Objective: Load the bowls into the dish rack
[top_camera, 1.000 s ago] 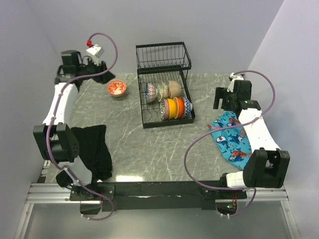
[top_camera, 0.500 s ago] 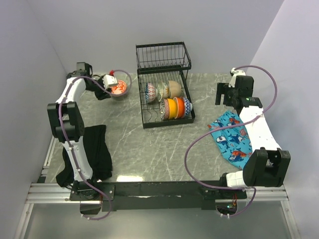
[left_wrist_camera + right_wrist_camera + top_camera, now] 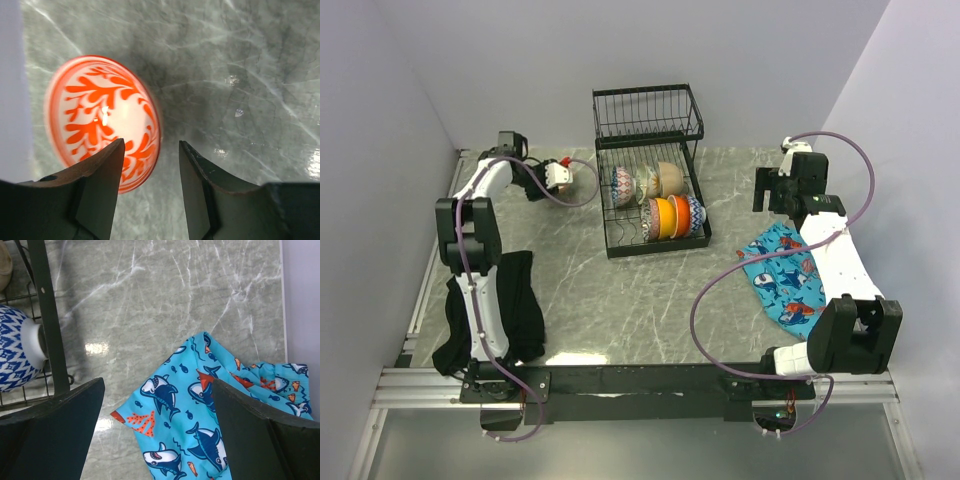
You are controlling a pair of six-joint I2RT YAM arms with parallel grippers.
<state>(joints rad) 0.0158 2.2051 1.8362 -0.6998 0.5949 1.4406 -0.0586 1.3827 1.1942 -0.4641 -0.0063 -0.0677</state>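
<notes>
Partly between the left fingers lies the red-patterned bowl.

open claw above whale-print cloth

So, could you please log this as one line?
left end effector: open around red bowl rim | right end effector: open above cloth | rack: holds bowls
</notes>
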